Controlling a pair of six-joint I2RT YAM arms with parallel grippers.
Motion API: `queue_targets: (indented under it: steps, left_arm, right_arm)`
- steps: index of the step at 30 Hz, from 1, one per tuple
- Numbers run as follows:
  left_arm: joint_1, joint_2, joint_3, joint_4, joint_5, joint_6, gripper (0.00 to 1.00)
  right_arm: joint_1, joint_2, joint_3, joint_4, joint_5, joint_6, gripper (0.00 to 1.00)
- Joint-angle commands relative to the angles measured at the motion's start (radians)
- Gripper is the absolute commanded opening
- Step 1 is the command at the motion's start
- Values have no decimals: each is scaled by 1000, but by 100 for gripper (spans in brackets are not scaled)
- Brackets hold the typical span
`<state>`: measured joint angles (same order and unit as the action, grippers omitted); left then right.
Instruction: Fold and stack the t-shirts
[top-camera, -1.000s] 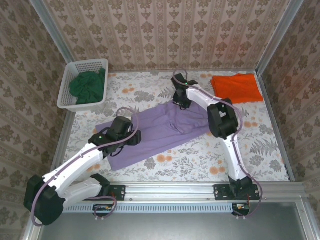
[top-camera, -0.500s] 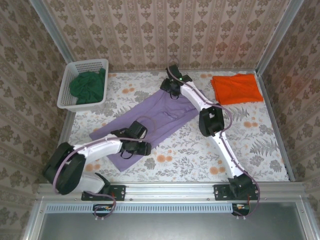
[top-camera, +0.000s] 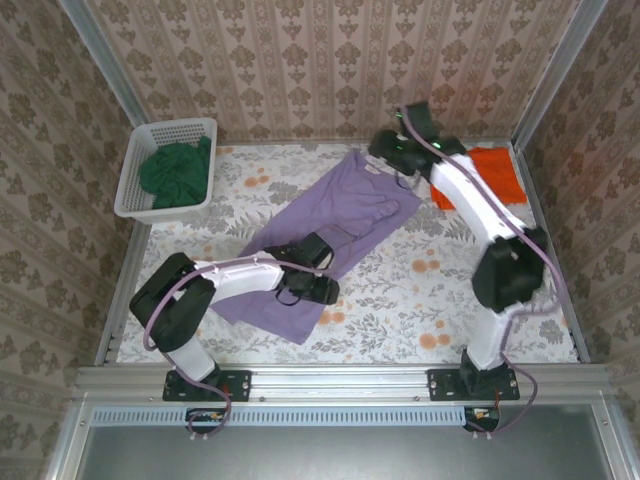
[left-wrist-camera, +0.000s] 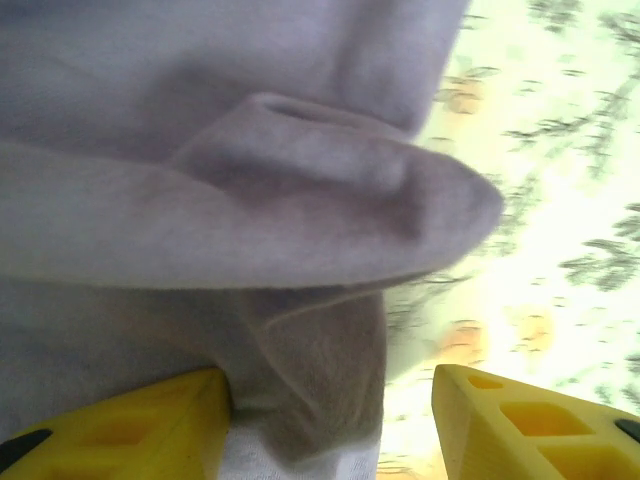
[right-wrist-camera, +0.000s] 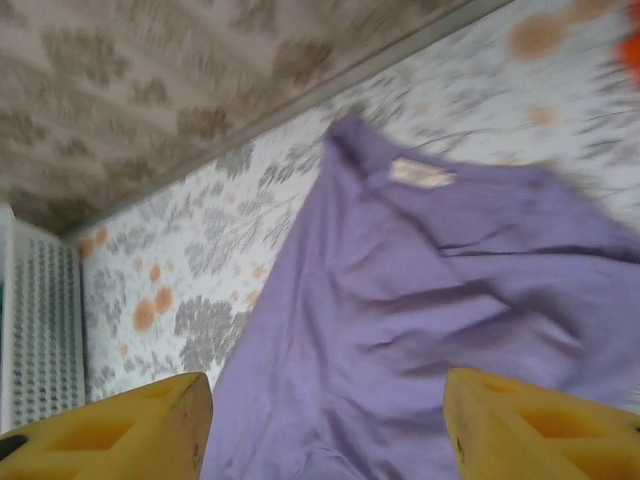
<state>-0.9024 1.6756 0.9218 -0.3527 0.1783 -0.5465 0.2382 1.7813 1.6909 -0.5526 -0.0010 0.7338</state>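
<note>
As is seen at the wrists, the left gripper (left-wrist-camera: 330, 375) is parted around a purple t-shirt (left-wrist-camera: 250, 200) fold, the right gripper (right-wrist-camera: 327, 382) parted empty; overhead, a green t-shirt (top-camera: 175, 172) is seen in the far-left-corner basket (top-camera: 131, 196).

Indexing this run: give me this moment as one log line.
purple t-shirt spread | left gripper open at its near edge | right gripper open near collar | orange t-shirt folded | green t-shirt in basket

A lilac-purple t-shirt (top-camera: 340, 215), an orange t-shirt (top-camera: 506, 166) and a dark green t-shirt (top-camera: 175, 172) are pictured. The tablecloth (top-camera: 430, 300) is printed with orange blossoms and grey-green ferns on white; the walls (top-camera: 300, 60) are patterned in beige damask.
</note>
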Motion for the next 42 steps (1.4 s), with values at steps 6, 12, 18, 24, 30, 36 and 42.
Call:
queue_targets:
  steps: [6, 12, 18, 24, 30, 36, 42]
  left_arm:
    - [-129, 148, 177, 4, 176, -73, 57]
    - [-172, 210, 338, -26, 220, -74, 63]
    - [-151, 89, 336, -98, 153, -20, 81]
    - [35, -90, 220, -113, 107, -7, 82]
    - [247, -211, 46, -11, 99, -67, 81]
    - [350, -253, -78, 81, 37, -124, 81]
    - [399, -272, -143, 136, -28, -158, 82]
  right_arm:
    - [-129, 69, -270, -13, -67, -8, 61]
    - [-112, 230, -191, -14, -93, -7, 63]
    - [-50, 387, -27, -82, -42, 2, 64]
    - [-15, 545, 157, -124, -28, 20, 62]
    - [24, 760, 496, -228, -71, -43, 61]
    - [45, 1004, 908, -250, -207, -30, 62]
    - [52, 1076, 1026, -67, -270, 50, 67]
